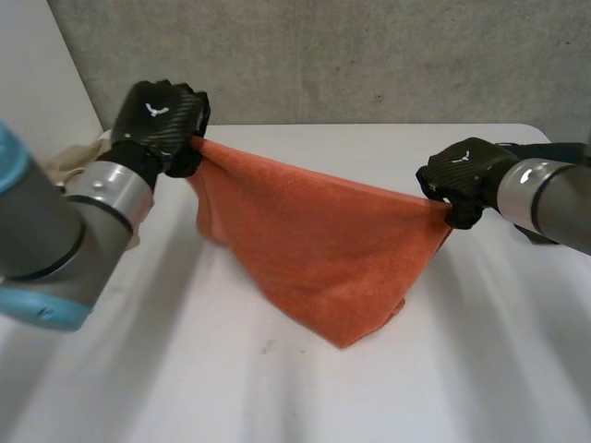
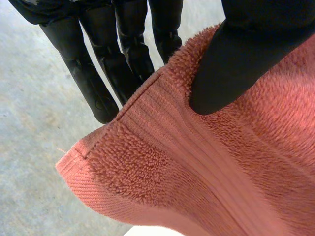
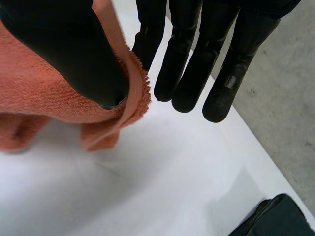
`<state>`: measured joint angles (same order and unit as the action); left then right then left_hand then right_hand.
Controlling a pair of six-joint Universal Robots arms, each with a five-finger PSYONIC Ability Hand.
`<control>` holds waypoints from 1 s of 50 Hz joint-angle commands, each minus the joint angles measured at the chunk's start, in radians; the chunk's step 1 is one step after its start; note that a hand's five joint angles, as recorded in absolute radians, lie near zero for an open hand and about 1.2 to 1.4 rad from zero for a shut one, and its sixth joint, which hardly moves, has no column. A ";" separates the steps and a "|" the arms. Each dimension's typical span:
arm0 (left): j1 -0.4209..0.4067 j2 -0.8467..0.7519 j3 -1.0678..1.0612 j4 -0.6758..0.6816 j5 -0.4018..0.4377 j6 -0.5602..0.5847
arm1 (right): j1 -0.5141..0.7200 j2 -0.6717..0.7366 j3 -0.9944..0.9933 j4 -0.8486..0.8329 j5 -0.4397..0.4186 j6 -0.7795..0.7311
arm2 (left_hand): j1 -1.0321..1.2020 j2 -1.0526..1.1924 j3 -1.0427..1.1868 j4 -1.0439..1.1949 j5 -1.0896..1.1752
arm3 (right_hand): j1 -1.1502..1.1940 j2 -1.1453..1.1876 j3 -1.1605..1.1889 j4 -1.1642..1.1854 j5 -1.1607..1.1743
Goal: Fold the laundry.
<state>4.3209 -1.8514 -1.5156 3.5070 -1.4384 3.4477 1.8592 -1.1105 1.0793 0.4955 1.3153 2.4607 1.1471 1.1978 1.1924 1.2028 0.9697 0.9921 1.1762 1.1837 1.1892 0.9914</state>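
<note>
An orange towel (image 1: pixel 314 249) hangs stretched between my two hands above the white table (image 1: pixel 277 397), and its lowest fold touches the tabletop. My left hand (image 1: pixel 164 125) holds the towel's upper left corner. In the left wrist view its thumb (image 2: pixel 246 59) presses the ribbed hem of the towel (image 2: pixel 197 167) against the fingers (image 2: pixel 88 83). My right hand (image 1: pixel 462 180) holds the opposite corner at the right. There the thumb (image 3: pixel 74 59) pins the towel's edge (image 3: pixel 44 93) against the hand, with the fingers (image 3: pixel 192 73) straight beside it.
A pale cloth (image 1: pixel 69 161) lies at the table's far left behind my left arm. A dark object (image 3: pixel 275 219) rests near the table's right edge, also behind my right arm (image 1: pixel 554 148). A concrete wall rises behind the table.
</note>
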 commanded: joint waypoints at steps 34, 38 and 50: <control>-0.026 -0.042 -0.259 0.377 -0.096 0.188 | 0.133 -0.045 0.258 -0.385 0.088 -0.008 | 0.249 0.198 0.204 0.193 0.252 | 0.404 0.220 0.213 0.207 0.230; -0.027 -0.051 -0.307 0.372 -0.096 0.188 | 0.133 0.023 0.304 -0.397 0.051 -0.008 | 0.249 0.198 0.204 0.193 0.252 | 0.404 0.220 0.213 0.207 0.230; -0.021 -0.019 -0.318 0.305 -0.103 0.176 | 0.011 0.009 0.361 -0.494 0.047 0.234 | 0.249 0.198 0.204 0.193 0.252 | -0.818 -1.002 -1.009 -1.015 -0.991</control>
<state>4.2934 -1.8973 -1.8408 3.8486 -1.5391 3.6287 1.9774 -1.0518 1.4046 0.0550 1.3592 2.5083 1.1471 1.1994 1.1934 1.2029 0.9697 0.2328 0.2602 0.2538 0.2609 0.0906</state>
